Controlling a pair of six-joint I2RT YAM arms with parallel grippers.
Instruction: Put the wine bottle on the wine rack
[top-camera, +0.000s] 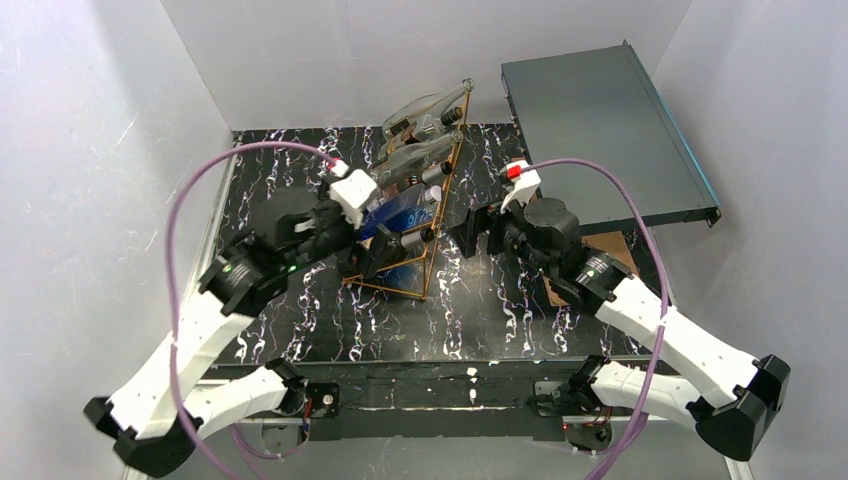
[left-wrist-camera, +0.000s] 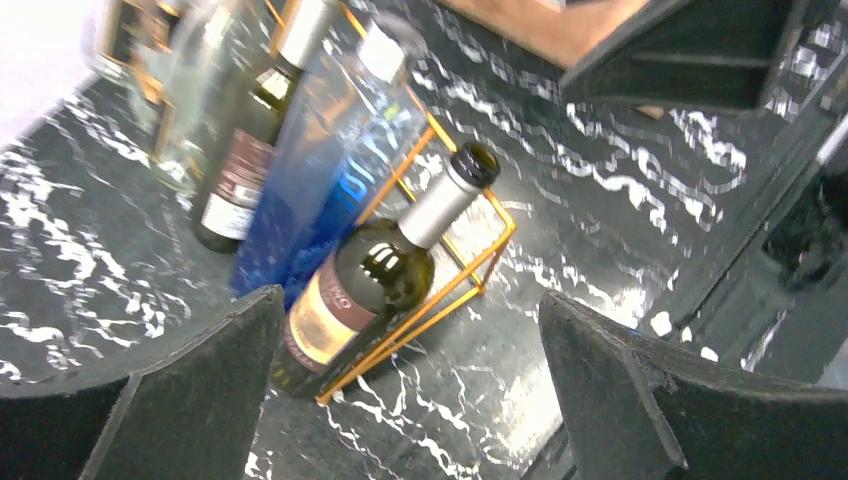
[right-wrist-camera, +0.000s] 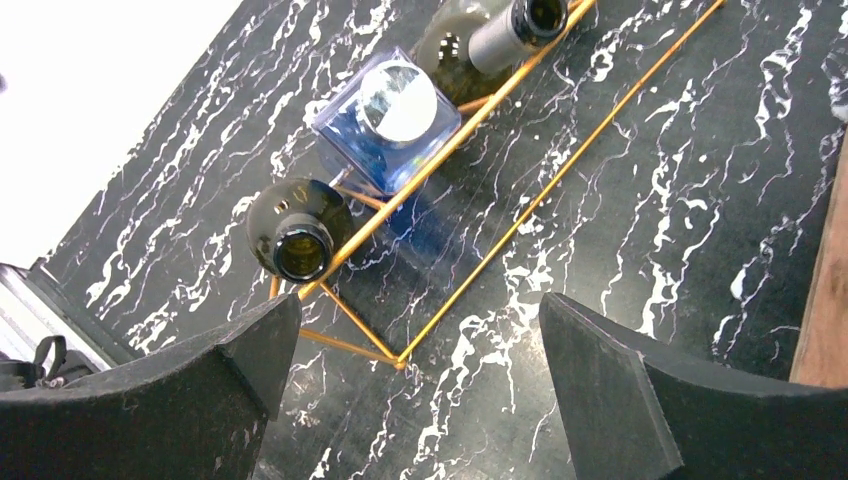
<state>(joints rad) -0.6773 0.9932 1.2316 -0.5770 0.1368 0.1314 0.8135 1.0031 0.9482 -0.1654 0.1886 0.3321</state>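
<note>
left end effector (left-wrist-camera: 408, 310): fully open, empty | right end effector (right-wrist-camera: 420, 310): fully open, empty | wine bottle (left-wrist-camera: 365, 290): lying in wine rack (left-wrist-camera: 400, 345), 6 o'clock end

The left wrist view is smeared: the label on the wine bottle (left-wrist-camera: 365, 285) is unreadable, and its base sits partly behind a finger (left-wrist-camera: 200, 390) of the left end effector (left-wrist-camera: 410, 300). The clear bottle (left-wrist-camera: 185, 100) and dark bottle (left-wrist-camera: 240, 170) beyond run off the top edge. From above, that arm covers the near end of the wine rack (top-camera: 432, 250).
</note>
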